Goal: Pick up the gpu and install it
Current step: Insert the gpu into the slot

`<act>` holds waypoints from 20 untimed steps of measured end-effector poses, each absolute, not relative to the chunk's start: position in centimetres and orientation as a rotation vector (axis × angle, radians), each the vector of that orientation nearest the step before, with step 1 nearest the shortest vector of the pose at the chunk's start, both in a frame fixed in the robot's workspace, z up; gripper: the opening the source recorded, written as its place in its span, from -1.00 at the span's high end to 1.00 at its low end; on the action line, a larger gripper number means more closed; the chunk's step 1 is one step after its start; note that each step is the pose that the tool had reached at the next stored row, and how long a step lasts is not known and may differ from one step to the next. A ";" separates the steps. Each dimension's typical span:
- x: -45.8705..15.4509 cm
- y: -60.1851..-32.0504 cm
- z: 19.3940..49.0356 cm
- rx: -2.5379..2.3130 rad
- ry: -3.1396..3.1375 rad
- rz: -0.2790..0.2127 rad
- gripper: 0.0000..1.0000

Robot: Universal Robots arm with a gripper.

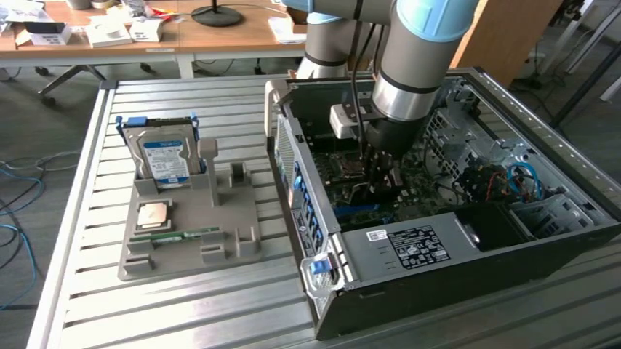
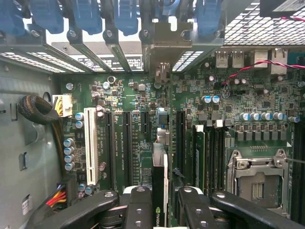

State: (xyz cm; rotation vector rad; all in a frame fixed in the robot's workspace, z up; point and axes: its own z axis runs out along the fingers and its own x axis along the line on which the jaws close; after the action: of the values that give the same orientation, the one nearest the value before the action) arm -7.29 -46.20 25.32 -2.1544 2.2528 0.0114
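The grey and pale-blue robot arm [image 1: 412, 65] reaches straight down into the open black metal computer case [image 1: 543, 211] that lies on its side on the slatted aluminium desk [image 1: 78, 218]; its black hand [image 2: 159, 205] is closed on the gpu [image 2: 159, 191], a thin flat card seen edge-on, dark along the edge with a pale strip beside it and a green logo near the fingers [image 2: 138, 210]; the card stands upright between the two jaws, which press on its flat sides.

Inside the case, the card hangs just above the green motherboard [image 2: 238, 95], in line with the long dark expansion slots [image 2: 126, 143] that run beside the white slot [image 2: 90, 145]; I cannot tell whether its lower edge touches a slot. The square silvery processor socket [image 2: 257, 183] lies near the hand on that board; a bundle of black, yellow and red wires [image 2: 57, 198] sits at the case wall on the far side of the white slot.

Beside the case, toward the exterior view's left, a grey plastic holder tray [image 1: 228, 243] rests on the desk; in it stand a silver hard drive with a blue label [image 1: 165, 160], a small square processor chip [image 1: 155, 215] and a narrow green memory stick [image 1: 174, 235].
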 end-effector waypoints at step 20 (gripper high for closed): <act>-7.6 -46.1 25.3 -2.154 2.253 0.011 0.48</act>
State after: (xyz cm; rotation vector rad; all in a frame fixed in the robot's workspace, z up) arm -7.55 -46.09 25.26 -2.1542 2.2527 0.0114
